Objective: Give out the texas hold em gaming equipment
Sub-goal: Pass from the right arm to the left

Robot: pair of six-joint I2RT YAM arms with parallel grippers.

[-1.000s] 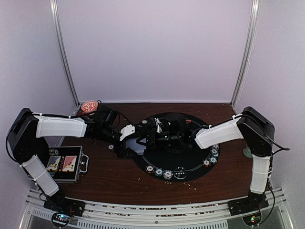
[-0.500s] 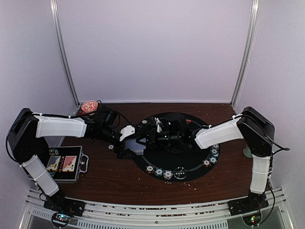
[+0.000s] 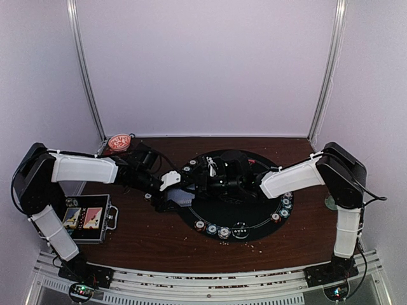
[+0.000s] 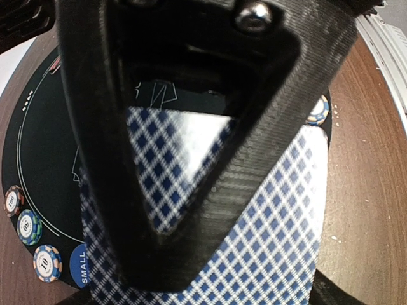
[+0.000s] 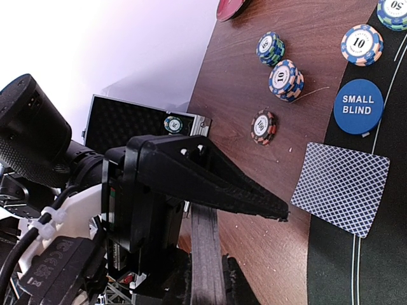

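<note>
brown table (image 3: 146,238), white walls (image 3: 203,63); left gripper (image 3: 178,192) agape above card (image 5: 340,187); deck (image 5: 203,244) in right gripper (image 5: 205,283)

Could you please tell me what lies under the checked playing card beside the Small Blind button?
The playing card lies back up across the edge of the black mat, partly on the brown table. Its face and anything thin beneath it are covered.

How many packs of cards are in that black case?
2. They lie side by side in the case: the bluish pack on the left, the reddish pack right of it. The left arm may hide more.
</note>
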